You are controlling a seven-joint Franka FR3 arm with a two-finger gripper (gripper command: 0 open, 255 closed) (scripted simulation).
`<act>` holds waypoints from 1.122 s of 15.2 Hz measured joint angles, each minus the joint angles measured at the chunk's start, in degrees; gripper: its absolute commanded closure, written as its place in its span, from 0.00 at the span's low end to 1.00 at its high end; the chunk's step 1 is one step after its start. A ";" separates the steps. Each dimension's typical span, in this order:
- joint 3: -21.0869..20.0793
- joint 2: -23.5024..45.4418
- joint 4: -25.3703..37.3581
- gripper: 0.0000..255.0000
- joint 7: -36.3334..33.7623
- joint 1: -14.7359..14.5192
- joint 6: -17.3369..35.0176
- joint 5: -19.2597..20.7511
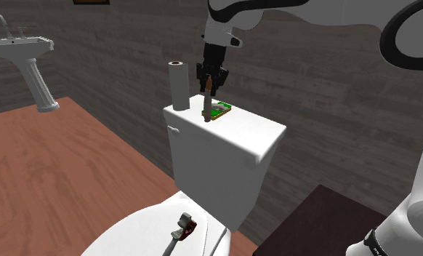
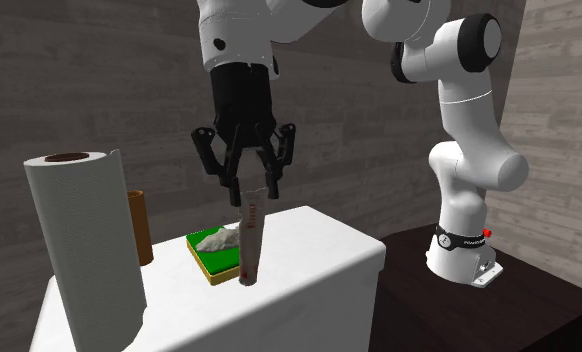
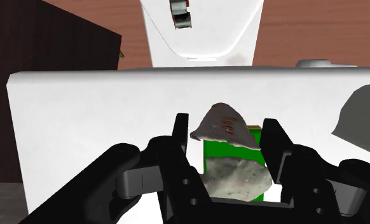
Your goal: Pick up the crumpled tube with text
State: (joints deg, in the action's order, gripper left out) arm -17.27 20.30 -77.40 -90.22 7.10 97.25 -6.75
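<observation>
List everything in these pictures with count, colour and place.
crumpled whitish tube with red text: 1, whitish, upright over the tank lid
white toilet tank: 1, white, against the wall
white paper roll: 1, white, upright on the lid
brown cardboard cylinder: 1, brown, beside the paper roll
green flat pad: 1, green, on the lid
whitish crumpled lump: 1, whitish, on the pad
grey and red wrench-like tool: 1, grey-red, on the toilet seat
white pedestal sink: 1, white, shoulder view's far left
dark stand: 1, dark, under the arm
white arm: 1, white, on the stand
black tool: 1, black, open around the tube
</observation>
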 measured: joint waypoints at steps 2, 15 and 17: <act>0.00 0.01 -0.01 1.00 0.00 0.00 0.07 0.01; -0.08 1.24 6.32 1.00 -1.02 -0.45 -5.01 0.42; -0.13 1.66 8.49 1.00 -1.38 -0.65 -6.71 0.57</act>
State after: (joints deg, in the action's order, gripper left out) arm -17.40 21.96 -68.91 -91.61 6.45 90.53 -6.19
